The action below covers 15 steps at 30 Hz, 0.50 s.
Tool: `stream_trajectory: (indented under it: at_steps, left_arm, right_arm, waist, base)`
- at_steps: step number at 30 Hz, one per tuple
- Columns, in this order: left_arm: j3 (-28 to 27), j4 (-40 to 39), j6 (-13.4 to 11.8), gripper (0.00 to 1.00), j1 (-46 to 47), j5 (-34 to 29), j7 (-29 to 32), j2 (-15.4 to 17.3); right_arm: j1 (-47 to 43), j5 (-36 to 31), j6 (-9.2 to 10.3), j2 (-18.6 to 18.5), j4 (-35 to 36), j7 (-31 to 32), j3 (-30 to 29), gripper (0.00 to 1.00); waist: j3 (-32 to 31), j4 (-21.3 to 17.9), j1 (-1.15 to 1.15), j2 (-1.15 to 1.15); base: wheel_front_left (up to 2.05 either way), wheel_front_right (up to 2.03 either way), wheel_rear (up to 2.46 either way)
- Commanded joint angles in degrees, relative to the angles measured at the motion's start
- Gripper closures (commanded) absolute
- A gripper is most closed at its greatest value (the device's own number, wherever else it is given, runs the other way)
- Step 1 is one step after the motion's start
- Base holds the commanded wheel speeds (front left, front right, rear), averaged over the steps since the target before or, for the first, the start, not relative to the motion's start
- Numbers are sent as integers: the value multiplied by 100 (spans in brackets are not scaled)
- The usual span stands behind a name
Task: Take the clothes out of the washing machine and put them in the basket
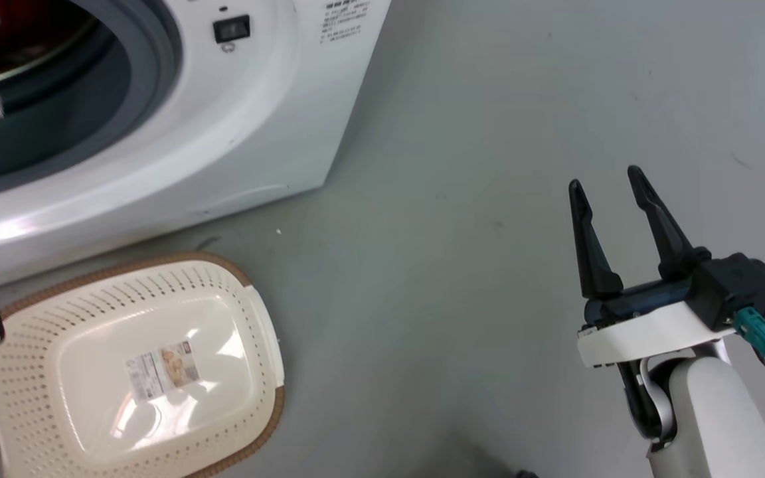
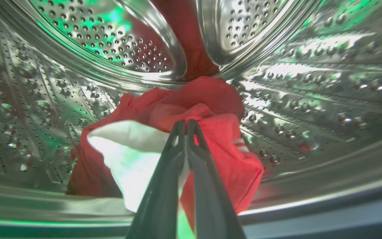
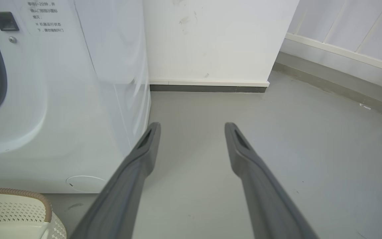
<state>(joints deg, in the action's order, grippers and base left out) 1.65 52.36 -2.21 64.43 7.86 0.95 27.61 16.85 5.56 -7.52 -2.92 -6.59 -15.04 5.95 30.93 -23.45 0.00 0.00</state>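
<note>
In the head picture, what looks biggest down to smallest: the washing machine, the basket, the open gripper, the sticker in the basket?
1. washing machine
2. basket
3. right gripper (nearer the camera, so it may look bigger than it really is)
4. sticker

Red-and-white clothes [image 2: 217, 99] lie bunched low in the drum [image 2: 310, 99] of the washing machine [image 1: 256, 133]; the cream basket [image 1: 157, 282] stands upright on the floor [image 1: 489, 133] before it.

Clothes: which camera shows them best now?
Left wrist view: the clothes lie mid-frame, pinched by the shut left gripper. Head view catches a red sliver at its top left; right wrist view, barely a red trace.
</note>
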Motion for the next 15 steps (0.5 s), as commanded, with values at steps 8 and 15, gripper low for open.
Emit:
stream_trajectory:
  at_steps: [8,15]
  left_arm:
    - [-145,318,212,100,-752,357,-1130,-274]
    - [-125,244,344,100,-1188,471,-1545,-497]
  right_arm:
    - [-326,-154,5,7,-123,-21,-134,0]
    - [-554,-295,6,7,-175,-21,-242,0]
  waist:
    - [-1001,314,0,0]
    - [-1512,581,0,0]
  base:
    - [0,0,0]
    - [0,0,0]
